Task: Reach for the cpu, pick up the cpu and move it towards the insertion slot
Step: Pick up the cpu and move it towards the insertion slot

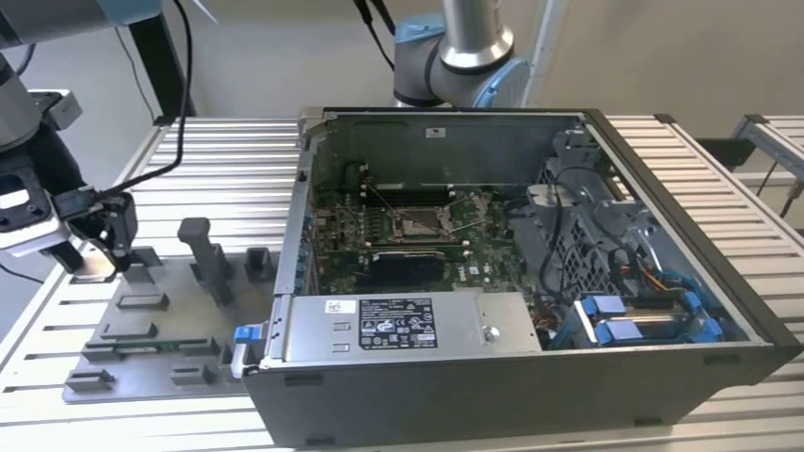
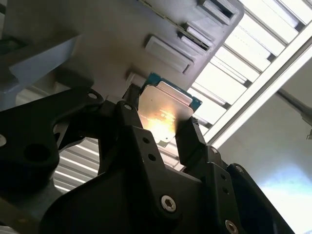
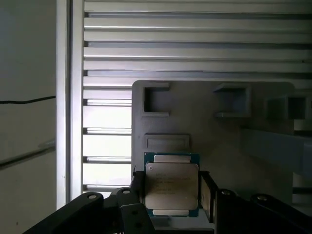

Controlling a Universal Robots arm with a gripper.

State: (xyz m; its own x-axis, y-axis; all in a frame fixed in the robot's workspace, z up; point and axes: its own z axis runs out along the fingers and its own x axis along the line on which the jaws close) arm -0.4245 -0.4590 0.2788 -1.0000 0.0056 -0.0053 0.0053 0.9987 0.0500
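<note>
- Cpu [image 3: 171, 185], a flat silvery square rimmed green, sits clamped between the gripper's [image 3: 172, 192] matte black fingers over the grey fixture [image 3: 234, 141] in the first wrist view.
- Second wrist view: its metal top glints.
- Exterior view: the shiny-framed insertion slot [image 1: 421, 223] lies well apart.

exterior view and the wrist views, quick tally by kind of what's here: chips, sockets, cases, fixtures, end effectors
cpu: 1
insertion slot: 1
computer case: 1
grey fixture: 1
end effector: 1
total: 5
</note>
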